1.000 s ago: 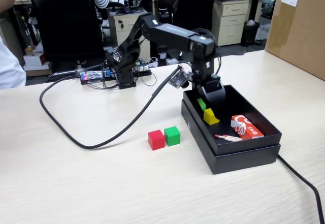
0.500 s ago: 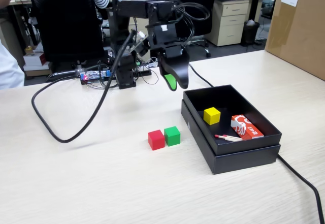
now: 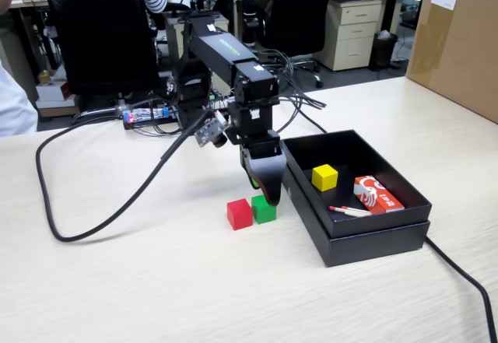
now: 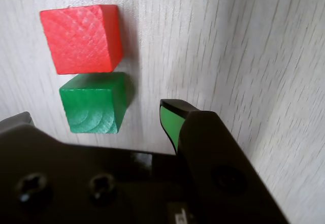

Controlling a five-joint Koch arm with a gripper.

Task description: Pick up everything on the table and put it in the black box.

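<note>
— Looking at the fixed view, where do the cubes sit?
— The yellow cube (image 3: pixel 324 176) lies inside the black box (image 3: pixel 373 238), on its floor toward the left side, beside a red-and-white packet (image 3: pixel 377 194) and some thin sticks (image 3: pixel 350 211). The red cube (image 3: pixel 240 213) and green cube (image 3: pixel 264 208) rest on the table (image 3: pixel 156 281), just left of the box, side by side and close to touching.
— And the arm?
— It bends down over those two, with the gripper (image 3: pixel 268 191) pointing at the tabletop right by the green cube, between it and the box wall.
— Is it holding anything?
— Nothing shows in its grasp. In the wrist view one green-padded finger (image 4: pixel 170 120) reaches toward the wood just right of the green cube (image 4: pixel 94 102), apart from it; the red cube (image 4: pixel 81 38) is beyond. Only that one tip is clear, so I cannot tell whether the jaws are spread or closed.
— Anything else?
— A black cable (image 3: pixel 93 218) loops across the table on the left.
</note>
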